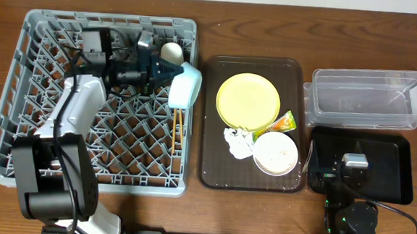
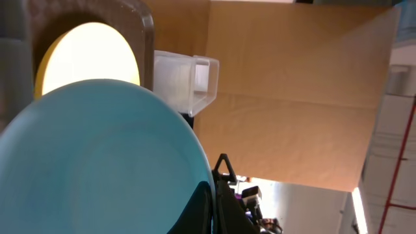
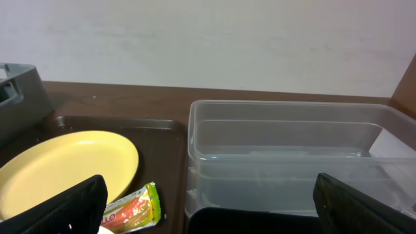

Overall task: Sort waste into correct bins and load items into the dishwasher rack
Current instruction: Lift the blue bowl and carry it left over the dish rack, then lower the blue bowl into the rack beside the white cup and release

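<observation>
Overhead: the left tool [image 1: 169,72] is clamping the light blue round bowl [image 1: 185,85], tilted on edge at the 2 o'clock side of the large grey plastic lattice rack [image 1: 22,84].

Left wrist: the bowl is filling the lower left of the frame, with the yellow round plate [image 2: 88,55] at 12 o'clock. Seating the rim between pegs before releasing seems advisable.

Right wrist: the right tool [image 3: 211,214], fingers apart and empty, is hovering near the clear rectangular plastic tub [image 3: 286,149].

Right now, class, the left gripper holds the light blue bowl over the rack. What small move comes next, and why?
Probably lower the light blue bowl between the pegs of the dishwasher rack, then let go: the left gripper is shut on it, tilted on edge over the rack's right side, near the chopsticks.
</observation>
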Available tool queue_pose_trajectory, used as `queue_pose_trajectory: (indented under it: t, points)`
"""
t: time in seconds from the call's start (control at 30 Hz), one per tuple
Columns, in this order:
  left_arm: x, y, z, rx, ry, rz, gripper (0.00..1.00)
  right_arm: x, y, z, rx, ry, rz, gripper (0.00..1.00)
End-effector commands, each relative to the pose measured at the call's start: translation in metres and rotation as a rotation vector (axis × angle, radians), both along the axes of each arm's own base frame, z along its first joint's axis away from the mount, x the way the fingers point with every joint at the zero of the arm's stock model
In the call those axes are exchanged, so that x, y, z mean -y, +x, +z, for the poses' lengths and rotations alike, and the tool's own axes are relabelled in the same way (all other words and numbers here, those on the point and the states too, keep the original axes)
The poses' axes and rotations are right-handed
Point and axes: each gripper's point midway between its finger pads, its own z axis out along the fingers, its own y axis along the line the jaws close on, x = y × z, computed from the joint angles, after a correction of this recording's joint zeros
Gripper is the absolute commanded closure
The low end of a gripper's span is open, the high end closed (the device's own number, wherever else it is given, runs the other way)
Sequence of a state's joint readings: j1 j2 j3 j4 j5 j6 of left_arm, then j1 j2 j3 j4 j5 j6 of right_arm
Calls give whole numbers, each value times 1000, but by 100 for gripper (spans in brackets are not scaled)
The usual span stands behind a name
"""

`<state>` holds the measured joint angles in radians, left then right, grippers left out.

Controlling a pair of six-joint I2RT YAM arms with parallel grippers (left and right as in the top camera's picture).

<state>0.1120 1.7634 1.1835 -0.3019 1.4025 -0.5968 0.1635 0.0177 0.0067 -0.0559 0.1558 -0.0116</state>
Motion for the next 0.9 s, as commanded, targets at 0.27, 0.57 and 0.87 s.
queue_pose_trajectory:
  t: [0.27,0.57,0.87]
  points:
    - [-20,0,-29,-4,52,65,94,2,0,-1,-3,-5,-7,1]
    - [-26,7,-41,-8,128,109,94,2,0,-1,-3,-5,-7,1]
    - [-33,13,-54,-44,198,164,94,2,0,-1,-3,-5,-7,1]
